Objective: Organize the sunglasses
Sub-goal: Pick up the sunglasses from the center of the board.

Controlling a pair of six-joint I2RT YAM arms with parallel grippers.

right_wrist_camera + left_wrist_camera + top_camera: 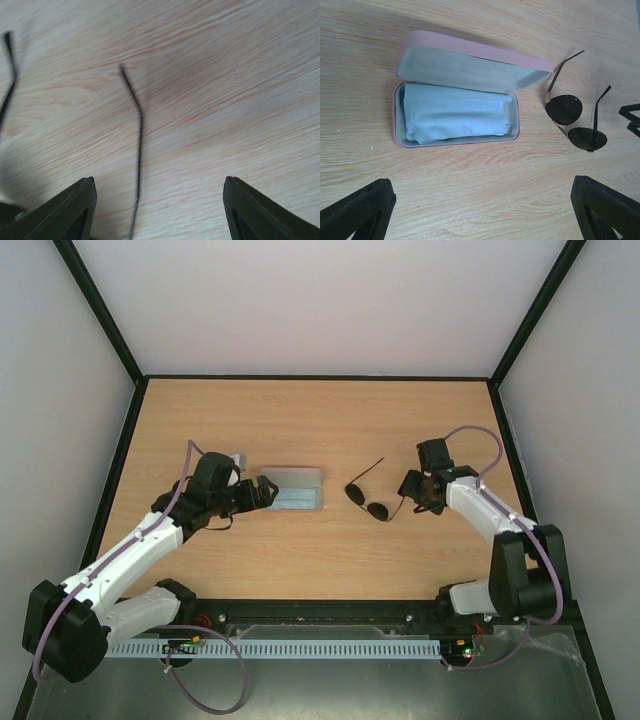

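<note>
The sunglasses (368,502) lie on the wooden table with their thin black arms unfolded, to the right of the case; the left wrist view shows both dark oval lenses (575,120). The pinkish case (292,478) lies open, its lid (470,62) up, with the light blue cloth (455,112) folded inside. My left gripper (262,490) is open and empty at the case's left end (482,215). My right gripper (413,495) is open and empty just right of the sunglasses. In the right wrist view one arm of the sunglasses (140,135) runs between its fingers (157,210), untouched.
The table (300,420) is walled by a black-framed enclosure on three sides. The right gripper's fingertips (632,117) show at the right edge of the left wrist view, close to the sunglasses.
</note>
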